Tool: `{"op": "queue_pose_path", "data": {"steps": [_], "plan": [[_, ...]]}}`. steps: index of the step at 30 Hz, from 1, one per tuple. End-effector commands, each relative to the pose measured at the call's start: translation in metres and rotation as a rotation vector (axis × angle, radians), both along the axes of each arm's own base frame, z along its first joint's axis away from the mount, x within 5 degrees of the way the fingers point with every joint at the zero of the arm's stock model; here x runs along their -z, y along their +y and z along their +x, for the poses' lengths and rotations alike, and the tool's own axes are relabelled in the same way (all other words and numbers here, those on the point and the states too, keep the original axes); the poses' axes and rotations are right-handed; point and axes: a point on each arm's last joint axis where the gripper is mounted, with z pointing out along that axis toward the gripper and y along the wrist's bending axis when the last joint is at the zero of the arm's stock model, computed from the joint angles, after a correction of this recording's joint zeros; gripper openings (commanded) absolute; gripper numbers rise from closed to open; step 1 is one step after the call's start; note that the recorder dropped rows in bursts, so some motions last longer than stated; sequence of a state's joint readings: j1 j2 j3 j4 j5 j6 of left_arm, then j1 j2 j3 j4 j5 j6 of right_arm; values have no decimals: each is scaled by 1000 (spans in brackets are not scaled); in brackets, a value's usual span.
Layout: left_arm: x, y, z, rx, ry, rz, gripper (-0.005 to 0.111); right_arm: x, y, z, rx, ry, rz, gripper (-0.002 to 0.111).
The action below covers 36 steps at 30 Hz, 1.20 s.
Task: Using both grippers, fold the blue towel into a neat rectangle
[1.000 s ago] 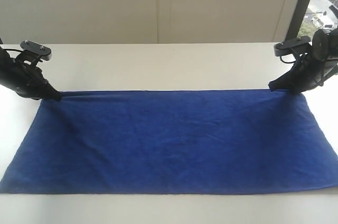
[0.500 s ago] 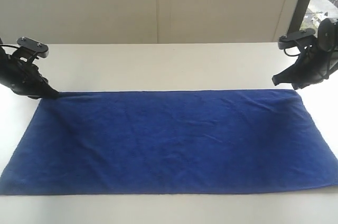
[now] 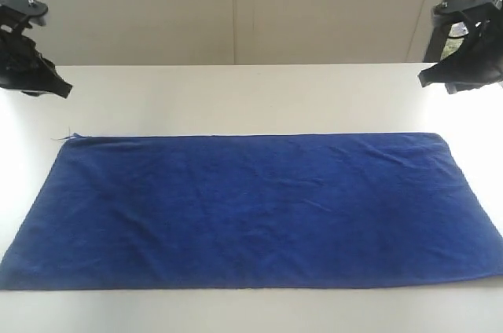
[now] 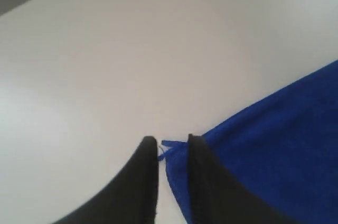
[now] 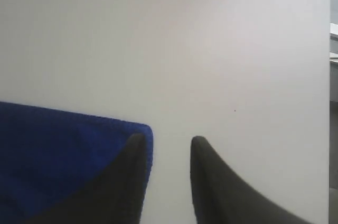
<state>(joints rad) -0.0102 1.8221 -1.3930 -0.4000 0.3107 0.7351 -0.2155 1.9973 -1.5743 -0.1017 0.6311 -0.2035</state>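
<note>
The blue towel [image 3: 251, 207] lies flat on the white table [image 3: 236, 97] as a long rectangle with light wrinkles. A frayed thread sticks out at its far left corner [image 3: 72, 136]. My left gripper [image 3: 63, 91] hangs above the table, up and left of that corner and clear of the cloth. In the left wrist view my left gripper [image 4: 171, 142] has a narrow gap between its black fingers, and the towel [image 4: 274, 145] corner shows beneath. My right gripper [image 3: 426, 80] hovers above the far right corner. In the right wrist view my right gripper [image 5: 168, 140] stands open over bare table beside the towel [image 5: 63, 139].
A pale wall [image 3: 236, 3] rises behind the table's far edge. A dark window frame [image 3: 442, 3] stands at the back right. The towel's near edge lies close to the table's front edge, and its ends reach the sides of the exterior view.
Both grippers have let go of the towel's far corners, opened and lifted up and away. The towel's far edge has settled flat on the table.
</note>
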Motion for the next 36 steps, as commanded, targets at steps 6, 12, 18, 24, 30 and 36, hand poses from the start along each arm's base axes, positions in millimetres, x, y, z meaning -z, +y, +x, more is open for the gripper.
{"op": "queue_pose_path", "data": {"steps": [6, 12, 18, 24, 30, 36], "plan": [[-63, -5, -60, 14, 54, -114, 0, -8, 13, -59, 57, 102, 87, 29], [-69, -3, -113, -57, -2, -147, 0, 23, 23, -100, 83, 134, 114, 34], [-68, -3, -178, -167, -150, -297, 0, 55, 26, -111, 102, 152, 132, 53], [-48, 1, -241, -216, -257, -325, 0, 67, 8, -108, 150, 126, 136, 54], [-20, 9, -287, -313, -408, -382, 0, 81, -1, -107, 173, 148, 152, 54], [12, 12, -318, -352, -485, -409, 0, 92, 1, -105, 132, 171, 168, 54]]}}
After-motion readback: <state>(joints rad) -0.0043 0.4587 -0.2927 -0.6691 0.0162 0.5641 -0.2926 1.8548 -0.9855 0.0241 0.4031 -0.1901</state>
